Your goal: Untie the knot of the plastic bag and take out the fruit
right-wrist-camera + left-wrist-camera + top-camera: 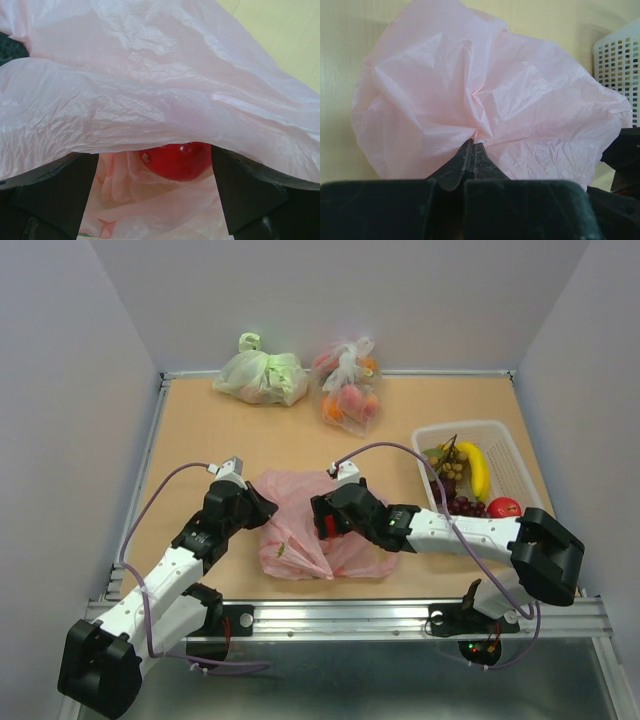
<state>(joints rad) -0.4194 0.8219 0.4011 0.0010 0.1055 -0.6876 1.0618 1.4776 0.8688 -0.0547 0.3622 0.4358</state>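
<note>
The pink plastic bag [300,540] lies crumpled on the table near the front edge. My left gripper [264,508] is shut on a pinch of its film [485,95] at the bag's left side, jaws pressed together [474,144]. My right gripper [327,518] reaches into the bag's mouth from the right, under a flap of film [150,75]. It is open [155,167], with a round red fruit [175,160] lying between its spread fingers, close to the right one. The knot is out of view. A banana [478,468], green grapes [448,462], dark grapes [465,505] and a red fruit [504,507] lie in the basket.
The white mesh basket [500,430] stands at the right, close to my right arm. A pale green bag [262,375] and a clear bag of orange-red fruit [350,390] sit at the back by the wall. Raised rails edge the table.
</note>
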